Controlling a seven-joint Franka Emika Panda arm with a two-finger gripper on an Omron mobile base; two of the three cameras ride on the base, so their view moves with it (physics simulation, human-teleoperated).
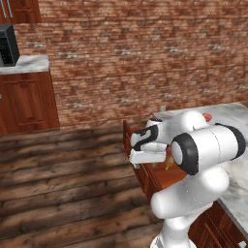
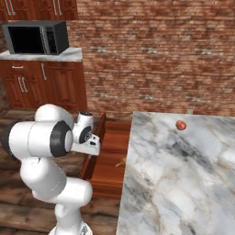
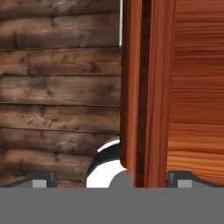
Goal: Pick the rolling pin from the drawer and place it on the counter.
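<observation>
While the drawer (image 1: 145, 164) stands pulled out from the reddish-brown base under the marble tabletop (image 1: 237, 140), the left base view shows the white arm bent over it, its hand (image 1: 145, 145) low above the drawer's front edge. A small tan shape, the rolling pin (image 1: 169, 161), lies on the drawer floor just behind the hand, largely hidden by the arm. A small reddish-orange object (image 1: 208, 116) rests on the tabletop near its far edge. A black microwave (image 1: 8, 45) sits on a separate smaller marble top at the far left, against the brick wall (image 1: 135, 53).

In the right base view, the drawer (image 2: 108, 160) is seen open beside the tabletop (image 2: 183, 183), with the hand (image 2: 87, 135) over its front panel. The rolling pin (image 2: 121, 162) lies on the drawer floor close to the tabletop's edge, apart from the hand. The reddish-orange object (image 2: 181, 125) sits on the marble, well apart from the drawer.

In the hand view, the camera looks down along the drawer's front panel (image 3: 142, 87), with plank floor (image 3: 57, 87) on one side and the drawer's inner floor (image 3: 197, 87) on the other. The two fingers (image 3: 41, 179) stand spread wide, straddling the panel and holding nothing.
</observation>
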